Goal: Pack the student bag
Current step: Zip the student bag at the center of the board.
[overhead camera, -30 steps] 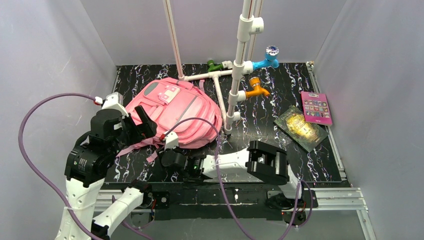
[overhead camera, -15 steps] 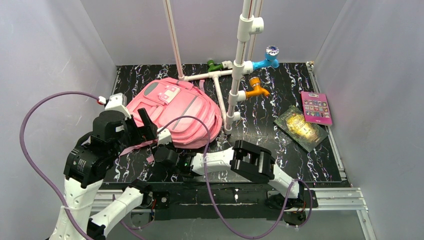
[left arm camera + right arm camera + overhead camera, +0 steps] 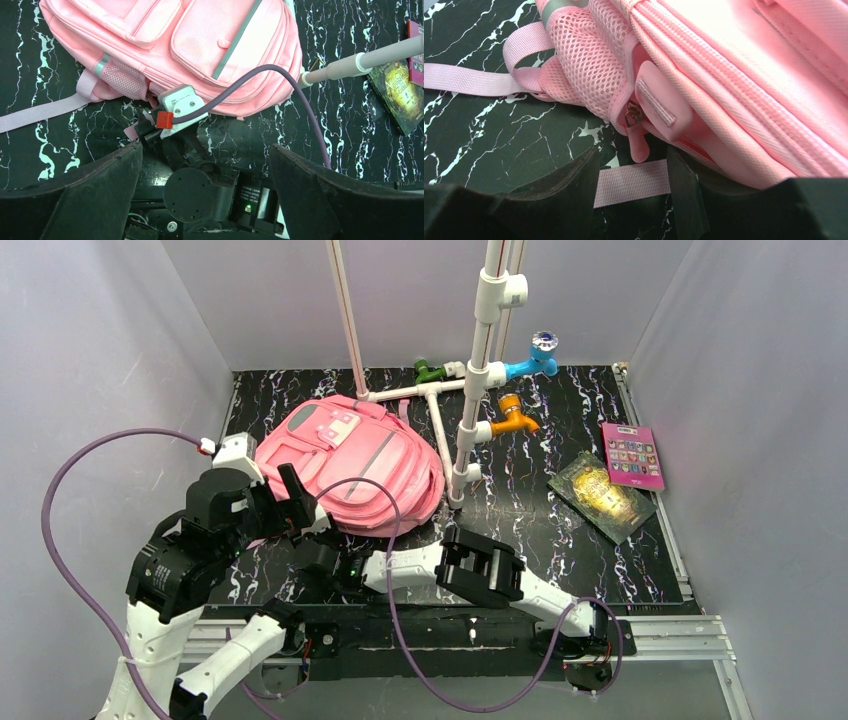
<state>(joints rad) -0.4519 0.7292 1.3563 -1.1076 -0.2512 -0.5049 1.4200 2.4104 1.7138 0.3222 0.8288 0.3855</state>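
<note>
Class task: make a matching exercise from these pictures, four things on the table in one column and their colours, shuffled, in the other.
Things:
1. student bag
2. upper tap
3. lower tap
4. far pipe fitting

Colours:
a. orange
b. pink
c. green
d. blue

Pairs: 1-b, 2-d, 3-a, 4-c
</note>
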